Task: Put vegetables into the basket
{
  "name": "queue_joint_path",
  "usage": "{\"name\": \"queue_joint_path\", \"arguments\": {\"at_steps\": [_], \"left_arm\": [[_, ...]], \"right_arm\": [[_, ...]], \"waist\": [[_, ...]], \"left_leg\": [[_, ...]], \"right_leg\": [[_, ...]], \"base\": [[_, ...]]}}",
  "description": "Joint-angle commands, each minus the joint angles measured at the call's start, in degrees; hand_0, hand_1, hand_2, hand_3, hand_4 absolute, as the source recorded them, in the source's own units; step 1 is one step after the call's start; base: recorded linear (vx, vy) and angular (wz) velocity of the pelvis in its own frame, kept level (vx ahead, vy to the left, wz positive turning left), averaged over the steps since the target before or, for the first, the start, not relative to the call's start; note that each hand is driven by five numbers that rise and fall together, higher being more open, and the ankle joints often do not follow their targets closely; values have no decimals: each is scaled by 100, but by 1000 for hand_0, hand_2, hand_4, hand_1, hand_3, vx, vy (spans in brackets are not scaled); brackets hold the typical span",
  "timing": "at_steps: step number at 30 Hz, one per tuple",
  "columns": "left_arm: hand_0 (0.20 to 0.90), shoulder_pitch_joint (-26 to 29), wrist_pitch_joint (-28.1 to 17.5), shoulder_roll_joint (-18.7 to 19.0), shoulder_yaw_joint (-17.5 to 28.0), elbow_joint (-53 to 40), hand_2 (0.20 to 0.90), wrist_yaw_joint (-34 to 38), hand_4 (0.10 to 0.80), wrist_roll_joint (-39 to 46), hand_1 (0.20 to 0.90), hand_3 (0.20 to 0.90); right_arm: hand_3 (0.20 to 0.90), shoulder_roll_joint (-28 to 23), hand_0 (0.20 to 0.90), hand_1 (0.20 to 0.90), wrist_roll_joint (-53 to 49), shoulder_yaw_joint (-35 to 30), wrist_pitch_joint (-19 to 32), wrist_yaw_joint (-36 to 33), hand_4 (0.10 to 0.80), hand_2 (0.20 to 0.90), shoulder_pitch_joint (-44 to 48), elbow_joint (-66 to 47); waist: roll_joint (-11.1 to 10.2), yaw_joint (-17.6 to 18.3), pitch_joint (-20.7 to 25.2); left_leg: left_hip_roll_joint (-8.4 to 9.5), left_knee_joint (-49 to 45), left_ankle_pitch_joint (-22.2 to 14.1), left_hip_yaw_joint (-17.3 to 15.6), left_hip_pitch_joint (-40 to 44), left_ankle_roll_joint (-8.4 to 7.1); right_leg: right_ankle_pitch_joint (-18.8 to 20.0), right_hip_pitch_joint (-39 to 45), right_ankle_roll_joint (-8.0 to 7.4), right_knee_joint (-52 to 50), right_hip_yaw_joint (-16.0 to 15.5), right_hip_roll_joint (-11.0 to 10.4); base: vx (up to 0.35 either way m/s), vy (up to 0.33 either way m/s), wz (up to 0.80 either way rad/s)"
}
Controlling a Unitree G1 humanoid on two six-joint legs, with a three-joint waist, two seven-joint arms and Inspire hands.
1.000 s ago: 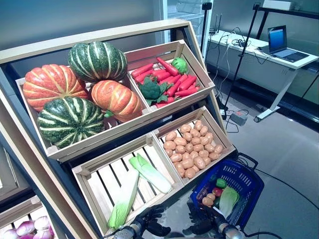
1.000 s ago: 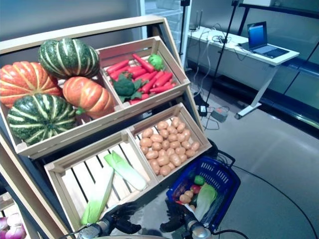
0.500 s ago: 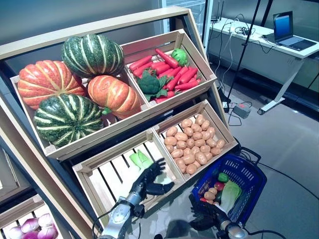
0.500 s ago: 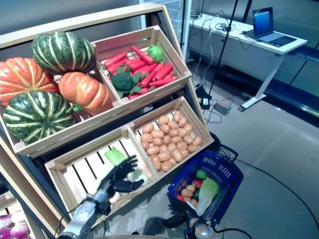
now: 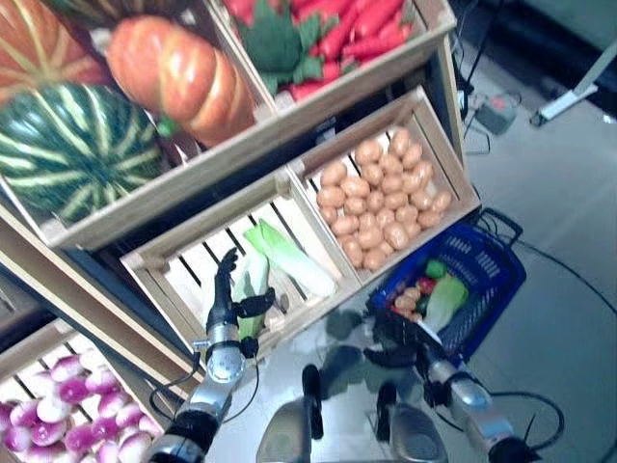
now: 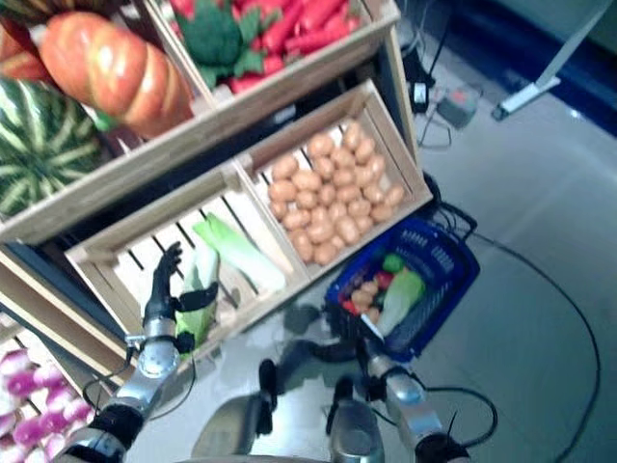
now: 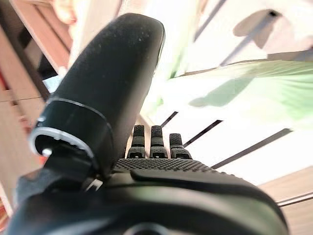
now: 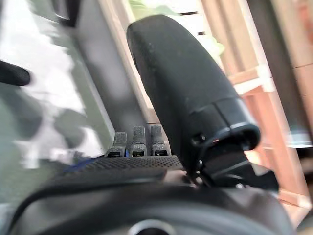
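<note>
Left hand (image 5: 229, 292) is up in the slatted crate (image 5: 154, 273), fingers straight and thumb spread, so it is released and gripping nothing. It sits over the nearer cabbage (image 5: 250, 287), which lies lengthwise on the slats; whether the palm touches the leaves I cannot tell. A second cabbage (image 5: 294, 258) lies just beside it, angled toward the crate's right wall. My left wrist view shows pale green leaf past the fingertips (image 7: 155, 142) and nothing enclosed.

Right hand (image 5: 395, 330) hangs low by the near rim of the basket (image 5: 498, 289), fingers looking relaxed and empty in its own wrist view (the basket's handle is not in that hand as far as I can see). The basket stands on the floor below the potatoes (image 5: 383, 198) and already holds some small vegetables and a leafy one.

I judge the next step is closing on the nearer cabbage. Risks as I see them: the leaves are loose and smooth, so a shallow pinch could strip a leaf or let the head slide down the tilted slats. Fingers could also snag in a slat gap. Lifting out, the long head could catch the crate's front lip.
</note>
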State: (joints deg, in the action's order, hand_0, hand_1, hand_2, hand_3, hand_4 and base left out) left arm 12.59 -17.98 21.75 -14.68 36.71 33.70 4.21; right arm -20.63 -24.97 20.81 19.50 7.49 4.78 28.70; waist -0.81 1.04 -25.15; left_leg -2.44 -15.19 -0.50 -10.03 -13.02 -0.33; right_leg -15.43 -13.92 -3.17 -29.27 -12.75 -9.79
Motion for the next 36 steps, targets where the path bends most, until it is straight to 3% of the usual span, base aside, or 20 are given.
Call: {"name": "queue_joint_path", "arguments": {"at_steps": [1, 6, 13, 20, 29, 36], "left_arm": [[900, 86, -159, 128, 283, -351, 900, 556, 800, -157, 900, 900], [900, 278, -4, 100, 373, -332, 900, 782, 800, -75, 900, 900], [900, 456, 209, 98, 540, -379, 900, 1152, 800, -73, 900, 900], [900, 619, 311, 263, 796, -399, 900, 1493, 800, -42, 900, 900], [900, 1483, 687, 969, 1156, 141, 900, 1483, 800, 617, 900, 900], [900, 2119, 1058, 1422, 1172, 496, 900, 1423, 800, 847, 900, 900]], "right_arm": [[900, -102, 900, 900, -34, -179, 991, -90, 800, 900, -44, -888], [900, -235, 900, 900, 29, -278, 1210, -516, 800, 900, 157, -1081], [900, -300, 900, 900, 155, -453, 1095, -904, 800, 900, 216, -1271], [900, -387, 900, 900, 54, -610, 835, -767, 800, 900, 127, -1285], [900, -606, 900, 900, -29, -546, 410, -809, 800, 900, 406, -1200], [900, -777, 900, 900, -112, -494, 170, -871, 800, 900, 638, -1157]], "waist": [[-3, 152, 148], [-9, 160, -8], [-36, 232, -140], [-46, 324, -236], [-70, 479, -350], [-71, 577, -426]], "left_leg": [[-82, -1636, -1252, -99, -290, -17], [-169, -2708, -1536, -69, -1007, 65], [-210, -3582, -1989, -155, -1455, 174], [-289, -4010, -2205, -242, -1750, 229], [-402, -4165, -2330, -350, -2054, 251], [-452, -4154, -2339, -398, -2238, 231]], "right_leg": [[3, -123, 475, -336, -105, 191], [-316, -746, 533, -1290, -83, 16], [-660, -1344, 508, -2298, 83, -170], [-755, -1763, 510, -2722, 226, -175], [-721, -2242, 460, -2909, 416, -105], [-684, -2494, 437, -2905, 523, -43]], "base": [[-65, 31, -2], [-62, 42, 3], [3, 67, -2], [12, 60, -5], [19, 35, -7], [28, 41, -5]]}}
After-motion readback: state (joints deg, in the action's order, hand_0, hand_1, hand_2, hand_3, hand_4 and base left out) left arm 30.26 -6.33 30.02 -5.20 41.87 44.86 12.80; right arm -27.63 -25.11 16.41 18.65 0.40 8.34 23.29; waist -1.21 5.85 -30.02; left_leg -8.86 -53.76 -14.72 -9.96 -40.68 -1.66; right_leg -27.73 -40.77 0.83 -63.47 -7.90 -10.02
